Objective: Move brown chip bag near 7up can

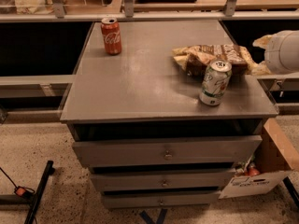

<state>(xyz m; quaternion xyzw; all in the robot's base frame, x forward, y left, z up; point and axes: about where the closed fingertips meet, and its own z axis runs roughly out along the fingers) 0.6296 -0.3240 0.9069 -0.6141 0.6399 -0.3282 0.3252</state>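
Observation:
The brown chip bag (pixel 212 57) lies crinkled on the right rear part of the grey cabinet top (pixel 140 78), with a dark brown middle and pale tan edges. The 7up can (pixel 215 82) stands upright just in front of it, so close that it overlaps the bag's front edge. My gripper (pixel 265 55) is at the right edge of the view, at the bag's right end, at the front of my white arm (pixel 282 50). The bag's right end reaches the gripper.
A red cola can (pixel 111 35) stands at the top's back left corner. The cabinet has three drawers (pixel 166 150) below. A cardboard box (pixel 266 171) sits on the floor to the right. A shelf rail (pixel 154 15) runs behind the top.

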